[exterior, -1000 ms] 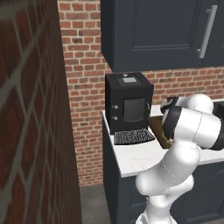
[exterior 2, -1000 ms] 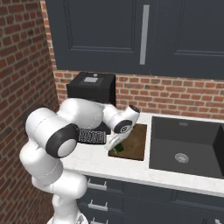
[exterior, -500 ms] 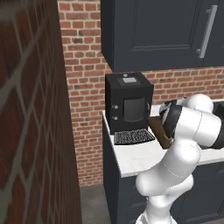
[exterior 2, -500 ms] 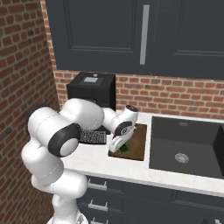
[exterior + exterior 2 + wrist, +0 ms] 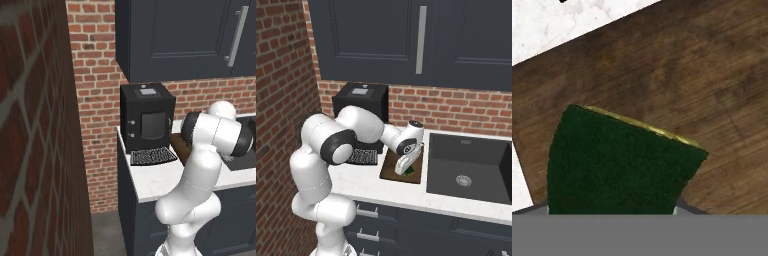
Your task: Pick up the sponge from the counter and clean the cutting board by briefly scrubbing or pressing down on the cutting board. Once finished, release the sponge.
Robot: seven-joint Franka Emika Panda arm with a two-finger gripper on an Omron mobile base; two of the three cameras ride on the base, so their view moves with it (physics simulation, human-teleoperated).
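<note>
Hand view: sponge [image 5: 619,162] pinched in jaws, green face up, over cutting board [image 5: 677,75] on counter [image 5: 557,22] | step: scrubbing pass | next: press down briefly, then let go.

Sponge over the cutting board, seen from the hand

The dark green sponge [image 5: 619,162] fills the lower middle, a thin yellow layer showing along its upper edge. Behind it lies the brown wooden cutting board [image 5: 677,75], with the white marble counter [image 5: 567,25] at the top left and far left.
</note>
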